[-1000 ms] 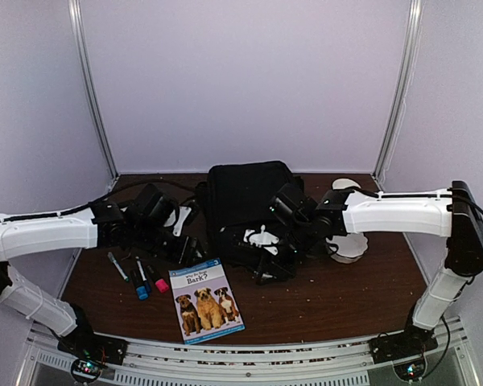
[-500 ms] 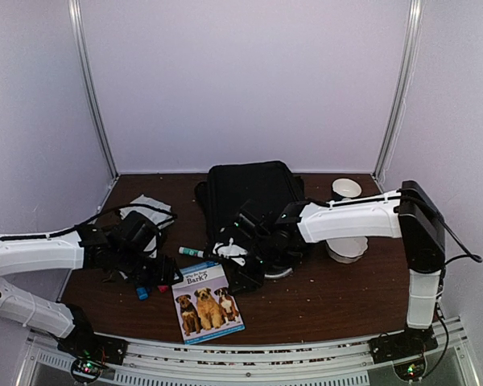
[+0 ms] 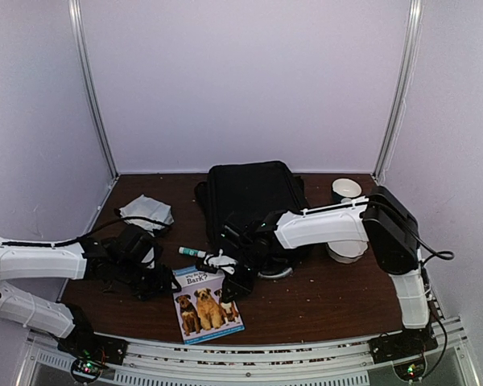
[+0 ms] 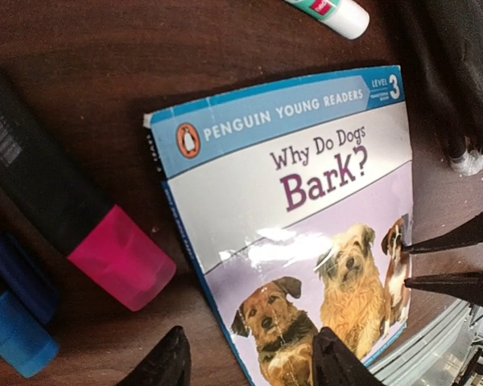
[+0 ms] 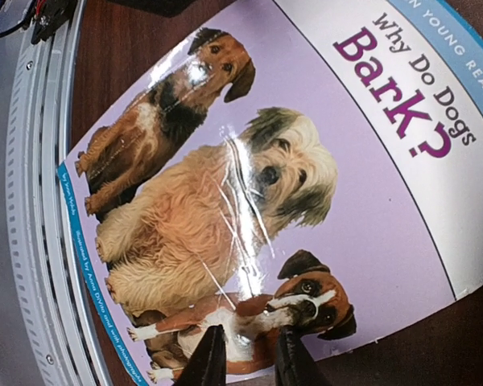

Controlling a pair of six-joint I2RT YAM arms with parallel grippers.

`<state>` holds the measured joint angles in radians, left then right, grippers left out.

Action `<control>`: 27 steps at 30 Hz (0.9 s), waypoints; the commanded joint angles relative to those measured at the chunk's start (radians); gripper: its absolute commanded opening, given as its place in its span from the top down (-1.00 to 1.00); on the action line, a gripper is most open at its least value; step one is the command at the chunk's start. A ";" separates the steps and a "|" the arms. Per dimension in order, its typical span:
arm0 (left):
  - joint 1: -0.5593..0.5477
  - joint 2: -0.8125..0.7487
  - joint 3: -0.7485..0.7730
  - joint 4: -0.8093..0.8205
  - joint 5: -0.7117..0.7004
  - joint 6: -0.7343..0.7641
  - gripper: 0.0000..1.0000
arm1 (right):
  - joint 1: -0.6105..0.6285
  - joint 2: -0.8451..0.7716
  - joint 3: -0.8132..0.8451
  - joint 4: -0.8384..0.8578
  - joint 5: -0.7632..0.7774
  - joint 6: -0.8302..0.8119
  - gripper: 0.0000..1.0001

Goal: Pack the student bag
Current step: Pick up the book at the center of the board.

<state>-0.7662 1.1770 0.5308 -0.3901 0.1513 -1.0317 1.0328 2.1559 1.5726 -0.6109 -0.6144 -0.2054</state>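
One big black student bag [image 3: 249, 193] sits mid-table toward the back wall, and its near end is hidden behind the right arm. Just in front of it, on the dark wooden table [image 3: 338, 301], lies the book "Why Do Dogs Bark?" [image 3: 208, 304], cover up with three dogs showing. Both arms are down over it!

The right gripper [image 5: 245, 366] is at the book's right edge, over the boxer dog on the cover. Its fingers are parted only by a narrow gap with the cover showing through, and whether they touch the paper I can't tell. The left wrist view shows those same two tips [image 4: 447, 240] pointing at that edge, one beside the other and apart.

On the other side, the left gripper [image 4: 253, 366] hangs by the upper spine side of the book. Its fingers [image 4: 171, 363] are about half open, and nothing is caught between them.

Left of the book lies a black highlighter with a pink cap [image 4: 105, 249], near the spine. A blue marker [image 4: 12, 338] lies just beyond that. A green-and-white marker [image 3: 191, 252] rests between the book's top edge and the bag.

Further out, a crumpled grey cloth [image 3: 146, 211] sits back-left of the bag. A paper cup [image 3: 346, 190] stands back-right of it. The metal rail [image 5: 40, 201] runs along the near table edge below the book.
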 commanded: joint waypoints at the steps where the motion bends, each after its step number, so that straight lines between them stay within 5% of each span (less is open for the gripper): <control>1: 0.008 0.020 -0.021 0.081 0.045 -0.034 -0.07 | 0.003 0.066 0.039 -0.073 -0.017 0.006 0.62; 16: 0.008 0.075 -0.074 0.152 0.074 -0.118 -0.06 | -0.037 0.203 0.137 -0.176 -0.025 0.075 0.76; 27: 0.008 0.231 -0.177 0.564 0.265 -0.207 -0.10 | -0.039 0.217 0.150 -0.187 -0.036 0.077 0.76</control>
<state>-0.7448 1.3457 0.4316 0.0132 0.3267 -1.1961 0.9894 2.2898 1.7351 -0.7670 -0.7326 -0.1333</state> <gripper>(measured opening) 0.565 0.121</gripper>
